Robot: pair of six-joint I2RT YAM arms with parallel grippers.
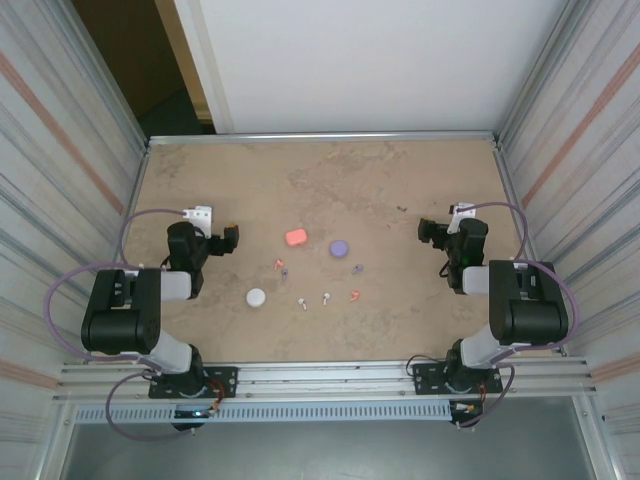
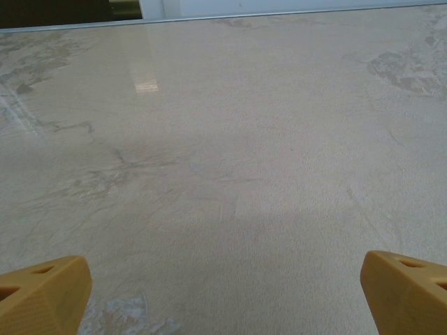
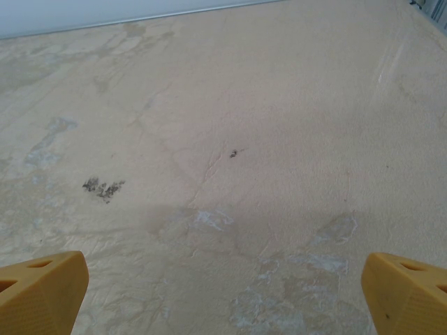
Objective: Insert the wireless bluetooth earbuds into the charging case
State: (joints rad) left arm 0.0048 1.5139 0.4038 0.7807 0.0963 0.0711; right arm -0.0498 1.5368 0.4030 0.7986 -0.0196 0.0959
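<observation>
Nothing is inserted yet. Your left gripper [image 1: 228, 240] and right gripper [image 1: 428, 232] stand wide and empty. Next, lower one precisely over a white earbud [image 1: 303, 304] toward the near edge of the table [image 1: 400, 180].

The left arm [image 1: 125, 310] and right arm [image 1: 525, 305] are alike: blocky black joint housings linked by pale grey tubes, each rising from a flat black base plate [image 1: 190, 382]. A thin lilac cable [image 1: 50, 300] loops out beside each, and a small white block [image 1: 199, 214] sits at each wrist. The left fingers [image 2: 42, 293] and right fingers [image 3: 42, 289] are orange-yellow plastic wedges with triangular hollows.
</observation>
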